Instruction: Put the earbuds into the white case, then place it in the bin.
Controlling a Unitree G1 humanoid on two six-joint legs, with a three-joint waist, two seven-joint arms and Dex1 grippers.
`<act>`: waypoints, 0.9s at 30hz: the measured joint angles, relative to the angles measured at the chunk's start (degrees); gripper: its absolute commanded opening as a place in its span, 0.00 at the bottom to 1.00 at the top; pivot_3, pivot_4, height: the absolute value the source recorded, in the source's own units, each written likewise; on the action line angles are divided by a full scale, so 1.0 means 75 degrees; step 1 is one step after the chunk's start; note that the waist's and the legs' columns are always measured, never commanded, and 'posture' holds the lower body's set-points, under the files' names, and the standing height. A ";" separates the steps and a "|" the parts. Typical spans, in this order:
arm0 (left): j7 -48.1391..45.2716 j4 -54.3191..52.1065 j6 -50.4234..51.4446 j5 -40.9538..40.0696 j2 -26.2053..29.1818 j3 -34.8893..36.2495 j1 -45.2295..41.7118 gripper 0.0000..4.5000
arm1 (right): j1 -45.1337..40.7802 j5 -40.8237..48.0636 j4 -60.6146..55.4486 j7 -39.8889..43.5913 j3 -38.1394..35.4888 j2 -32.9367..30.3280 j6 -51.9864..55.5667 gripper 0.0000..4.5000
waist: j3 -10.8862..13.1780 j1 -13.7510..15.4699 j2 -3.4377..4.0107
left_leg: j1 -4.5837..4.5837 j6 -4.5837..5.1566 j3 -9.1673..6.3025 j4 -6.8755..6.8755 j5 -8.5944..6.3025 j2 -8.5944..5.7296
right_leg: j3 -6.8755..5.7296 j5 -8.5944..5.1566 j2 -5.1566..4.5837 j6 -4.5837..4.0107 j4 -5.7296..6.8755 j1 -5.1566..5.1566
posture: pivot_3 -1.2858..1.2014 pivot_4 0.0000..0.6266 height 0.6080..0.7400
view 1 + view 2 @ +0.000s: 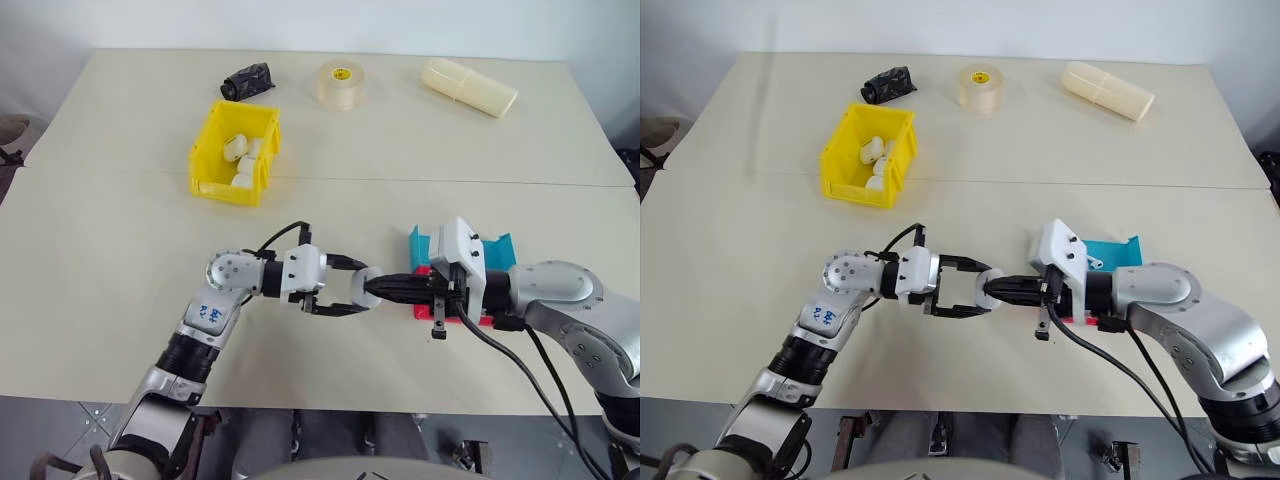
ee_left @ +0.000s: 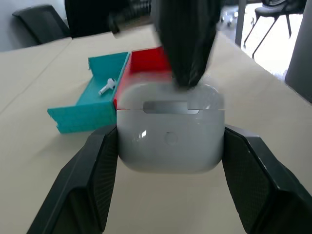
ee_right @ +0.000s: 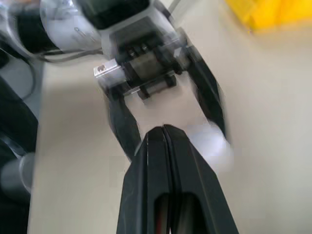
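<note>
While the left gripper (image 1: 362, 292) pinches the white case (image 2: 170, 129), the right gripper (image 1: 372, 291), pressed together, touches its lid

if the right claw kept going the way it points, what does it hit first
The white case, held in the left claw. The shut right claw already has its tips at the case's lid; actual contact is hard to confirm.

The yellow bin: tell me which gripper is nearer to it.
Left. The left gripper is closer to the yellow bin, holding the white case in front of it; the right gripper sits just beyond, shut, at the case's lid.
</note>
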 measured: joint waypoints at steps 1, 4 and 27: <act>-0.0023 -0.0141 -0.0008 -0.0198 0.0011 0.0147 0.0076 0.62 | 0.0236 -0.0101 0.0257 0.0150 -0.0139 -0.0059 -0.0127 0.01 | 0.0000 0.0008 -0.0001 | 0.0000 0.0000 -0.0003 0.0000 0.0000 0.0001 | -0.0003 0.0000 0.0000 0.0000 0.0000 0.0001 | 0.52 0.24 1.00; -0.0072 -0.0553 0.0003 -0.0672 0.0156 0.0499 0.0362 0.62 | 0.0711 -0.0091 0.0800 0.0459 -0.0688 0.0248 -0.0664 0.01 | 0.0000 -0.0010 0.0000 | 0.0003 0.0000 0.0001 -0.0002 0.0000 0.0005 | 0.0000 0.0000 0.0001 0.0000 0.0001 0.0001 | 0.52 0.24 1.00; 0.5317 -0.0426 0.2231 -0.2006 0.0144 0.4139 0.0605 0.62 | 0.1120 -0.1201 0.1588 0.0899 -0.1278 0.2225 -0.4530 0.99 | -0.0001 -0.0005 -0.0002 | 0.0042 -0.0002 -0.0001 -0.0003 0.0001 -0.0001 | 0.0005 0.0000 0.0004 0.0000 0.0009 0.0033 | 0.52 0.24 1.00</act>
